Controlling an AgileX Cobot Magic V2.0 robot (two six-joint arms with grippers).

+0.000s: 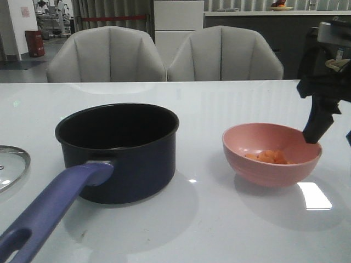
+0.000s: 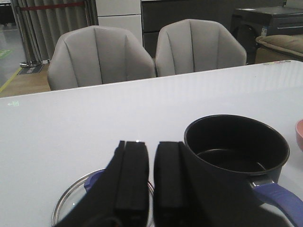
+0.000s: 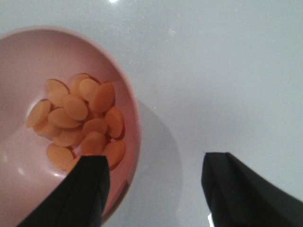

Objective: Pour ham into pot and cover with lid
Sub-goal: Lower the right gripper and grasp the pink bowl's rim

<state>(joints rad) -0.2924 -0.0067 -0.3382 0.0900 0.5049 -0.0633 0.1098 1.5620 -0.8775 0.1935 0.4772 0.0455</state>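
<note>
The dark navy pot (image 1: 137, 164) stands left of centre, empty, its purple-blue handle (image 1: 55, 211) pointing toward me. The glass lid (image 1: 10, 164) lies flat at the far left edge. The ham (image 1: 267, 157), several orange pieces, lies in a pink bowl (image 1: 269, 176) on the right. My right gripper (image 1: 332, 137) is open and straddles the bowl's right rim, one finger inside and one outside; the right wrist view shows it (image 3: 156, 163) with the ham (image 3: 80, 118) and the bowl (image 3: 28, 61). My left gripper (image 2: 151, 151) is shut and empty above the lid (image 2: 71, 203), left of the pot (image 2: 236, 137).
The white glossy table (image 1: 219, 230) carries everything. Two grey chairs (image 1: 107, 55) (image 1: 225, 55) stand behind its far edge. The lid's blue knob (image 2: 92, 180) is partly hidden behind my left fingers. The bowl's edge shows at the border of the left wrist view (image 2: 299, 135).
</note>
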